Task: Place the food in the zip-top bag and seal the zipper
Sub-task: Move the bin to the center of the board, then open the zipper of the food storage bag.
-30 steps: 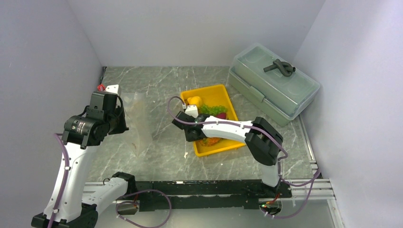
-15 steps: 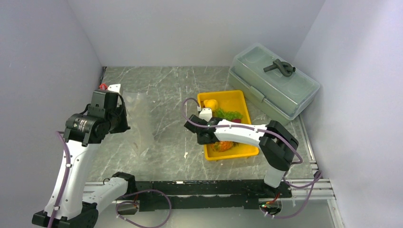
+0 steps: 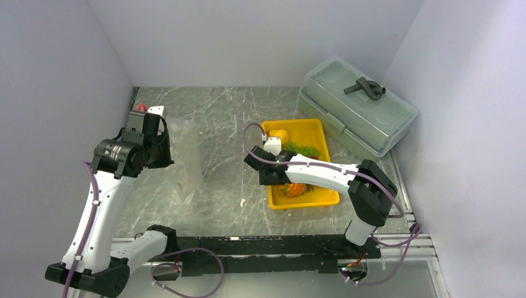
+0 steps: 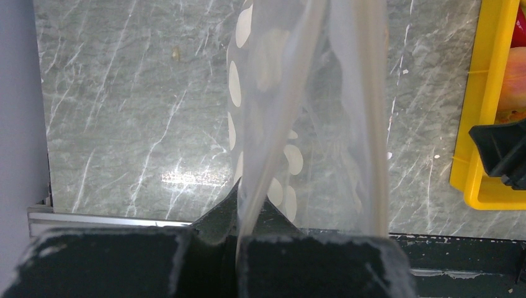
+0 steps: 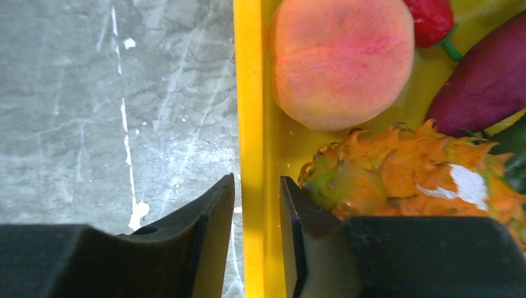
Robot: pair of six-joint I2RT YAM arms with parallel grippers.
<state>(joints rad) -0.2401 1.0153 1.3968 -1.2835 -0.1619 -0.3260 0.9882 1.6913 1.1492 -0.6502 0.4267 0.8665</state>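
Note:
The zip-top bag (image 3: pixel 186 155), clear with white dots, stands on the table, held up by its edge. My left gripper (image 4: pixel 251 192) is shut on that edge, and the zipper (image 4: pixel 374 112) runs as a whitish strip up the mouth. The food lies in the yellow tray (image 3: pixel 310 127): a lemon (image 3: pixel 279 135), green grapes (image 3: pixel 304 151), an orange pineapple (image 5: pixel 409 180), a round orange fruit (image 5: pixel 341 62) and a red chili (image 5: pixel 431 18). My right gripper (image 5: pixel 256 180) straddles the tray's left wall (image 5: pixel 248 93), its jaws slightly apart from it.
A big grey-green lidded box (image 3: pixel 356 108) stands at the back right, close to the tray. A dark purple vegetable (image 5: pixel 484 87) lies in the tray too. Grey walls close in the left, back and right sides. A white speck (image 3: pixel 242 203) lies on the marble.
The tray has slid to the right with my right gripper on its wall, and the jaws have now widened off that wall. My left arm has shifted the bag slightly back.

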